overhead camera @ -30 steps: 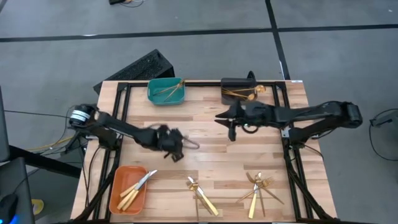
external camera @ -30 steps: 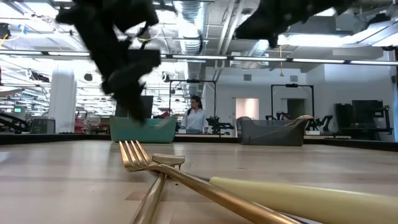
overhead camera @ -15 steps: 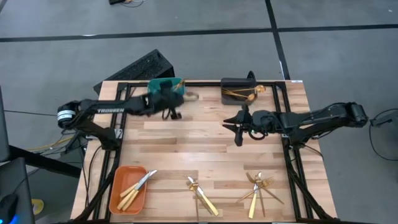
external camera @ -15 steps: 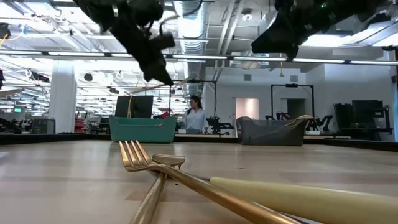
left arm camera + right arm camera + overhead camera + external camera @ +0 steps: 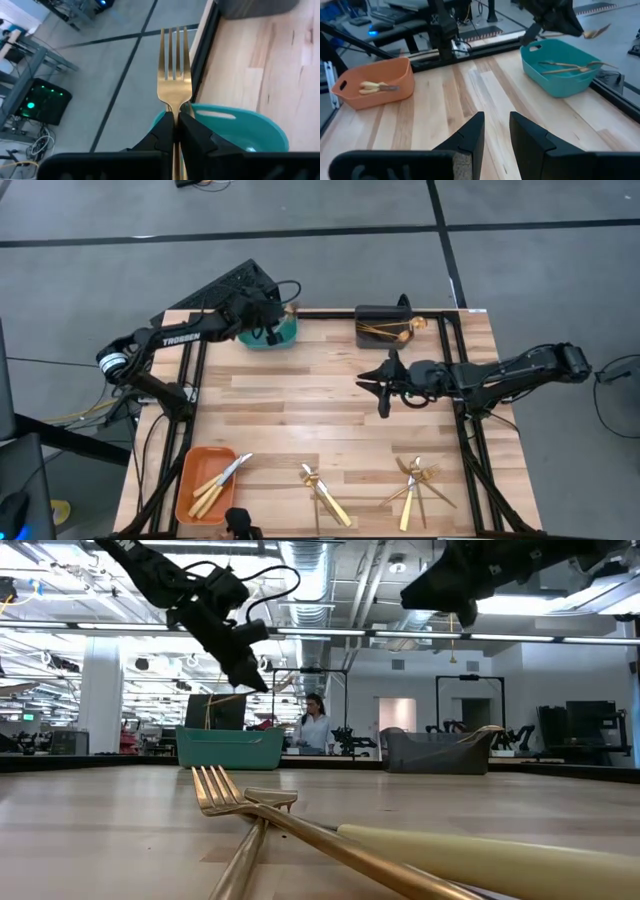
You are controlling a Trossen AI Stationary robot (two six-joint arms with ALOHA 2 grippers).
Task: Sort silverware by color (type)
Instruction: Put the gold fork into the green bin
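Observation:
My left gripper point(image 5: 272, 320) hangs over the teal bin point(image 5: 284, 336) at the table's far left, shut on a gold fork point(image 5: 175, 75). The fork's tines stick out past the fingertips, over the bin's far rim. More gold silverware lies inside the teal bin point(image 5: 560, 62). Over mid-table on the right, my right gripper point(image 5: 372, 390) hovers open with nothing between its fingers point(image 5: 470, 132). Loose silverware lies near the front edge in two heaps point(image 5: 325, 492) point(image 5: 415, 480). My left gripper pinches the fork at its neck point(image 5: 175, 111), just behind the tines, between its two fingers point(image 5: 164, 131). The fingers lie along the fork, with the handle running back between them. The fork is lifted clear, its tines pointing beyond the table's far edge.
A dark grey bin point(image 5: 385, 328) with gold pieces stands at the far edge right of centre. An orange bin point(image 5: 205, 485) with knives sits at the front left. Black frame rails run along both table sides. A person stands far back in the room point(image 5: 315, 725).
My left gripper has carried the fork from mid-table to the far edge, rising and rolling its wrist, and now holds it over the teal bin. My right gripper has drawn back a little toward the right edge.

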